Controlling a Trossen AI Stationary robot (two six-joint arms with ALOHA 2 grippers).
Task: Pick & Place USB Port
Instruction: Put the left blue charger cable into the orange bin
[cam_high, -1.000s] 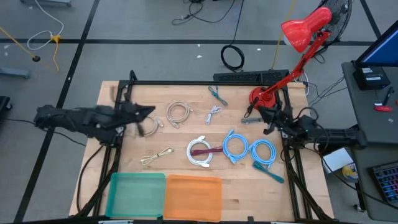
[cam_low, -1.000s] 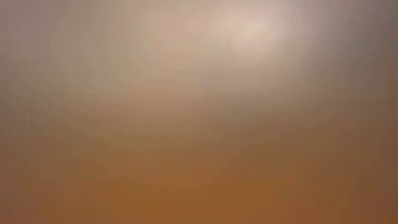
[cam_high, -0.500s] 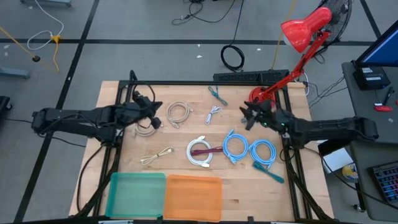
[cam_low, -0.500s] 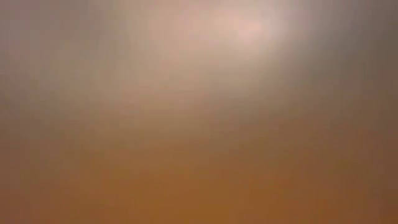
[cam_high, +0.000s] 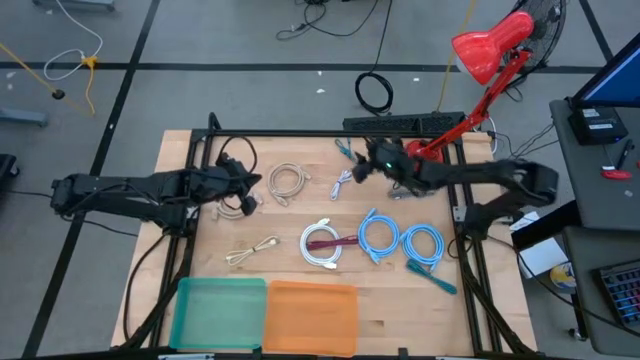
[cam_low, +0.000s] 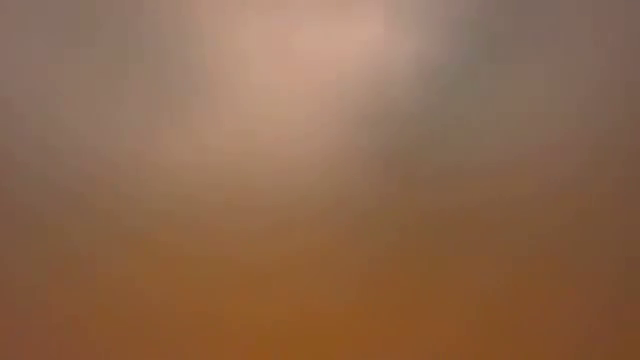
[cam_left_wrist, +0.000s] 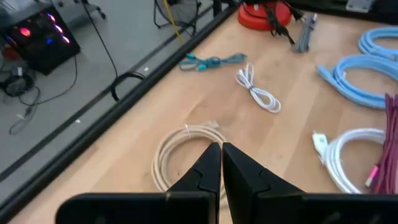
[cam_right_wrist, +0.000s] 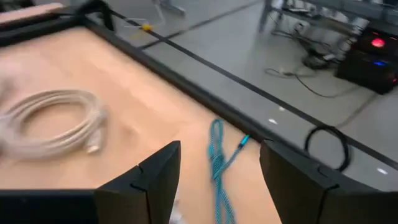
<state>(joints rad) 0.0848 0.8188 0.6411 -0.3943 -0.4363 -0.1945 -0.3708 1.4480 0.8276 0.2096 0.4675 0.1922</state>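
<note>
Reaching inward from beside the red lamp base (cam_high: 415, 155), the right end effector (cam_high: 368, 162) now hangs spread wide and empty over the teal cable (cam_right_wrist: 217, 163). Left end effector (cam_left_wrist: 221, 163), pinched closed, hovers by the beige cable coil (cam_left_wrist: 180, 155) on the table (cam_high: 390, 300).

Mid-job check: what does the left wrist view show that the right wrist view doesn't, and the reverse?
Only the left wrist view: the shut left pincer, a small white cable, light blue coiled cables, a white coil and the red lamp base.
Only the right wrist view: the open right pincer, nothing between its fingers.
Both: the wooden table, the beige coiled cable and the teal cable near the table's far edge.
</note>
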